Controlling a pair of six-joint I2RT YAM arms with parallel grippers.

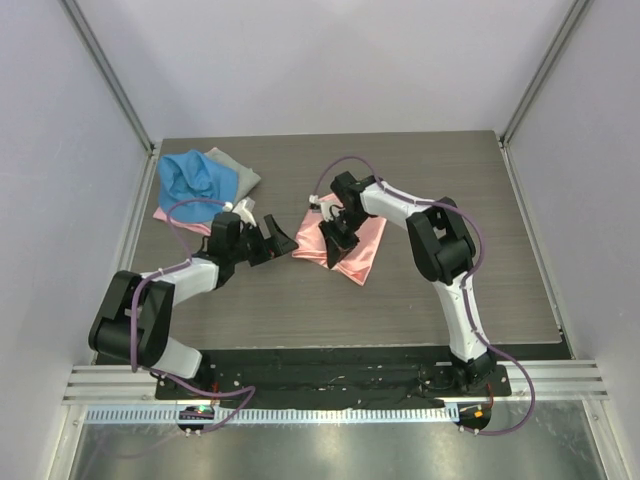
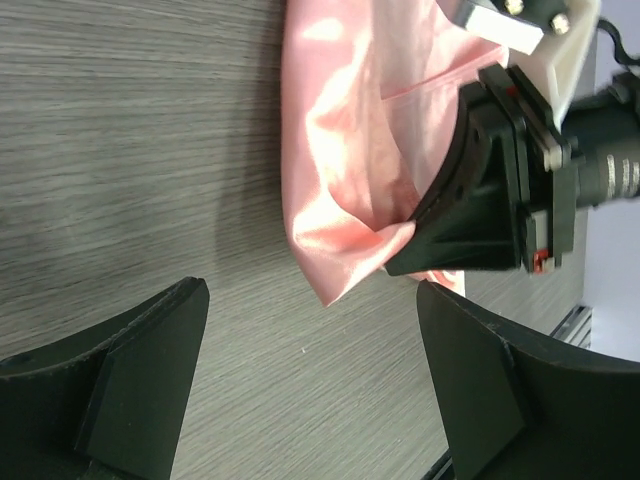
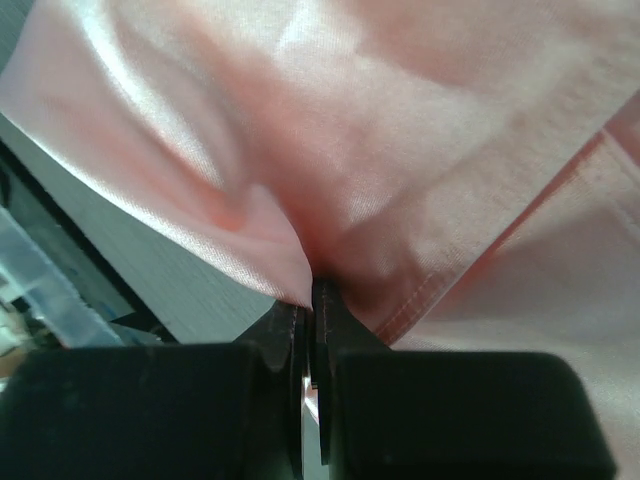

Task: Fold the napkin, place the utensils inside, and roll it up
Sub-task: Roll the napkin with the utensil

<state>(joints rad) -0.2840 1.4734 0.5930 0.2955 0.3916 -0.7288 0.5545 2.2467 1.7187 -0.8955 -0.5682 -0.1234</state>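
On the grey wood-grain tabletop (image 1: 300, 300), near its middle, the limp, slippery satin napkin (image 1: 365, 248) is pinched at an edge fold by the closed right pincer (image 1: 334, 238), the left pincer (image 1: 282, 240) being held wide and empty alongside; hemmed corners are judged the surest hold.

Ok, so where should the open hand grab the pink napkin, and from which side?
Probably the loose corner of the napkin, coming in from its left side, low over the table. That corner pokes out towards the open left gripper. The right gripper is shut on the fold just beside it, so the left side looks free.
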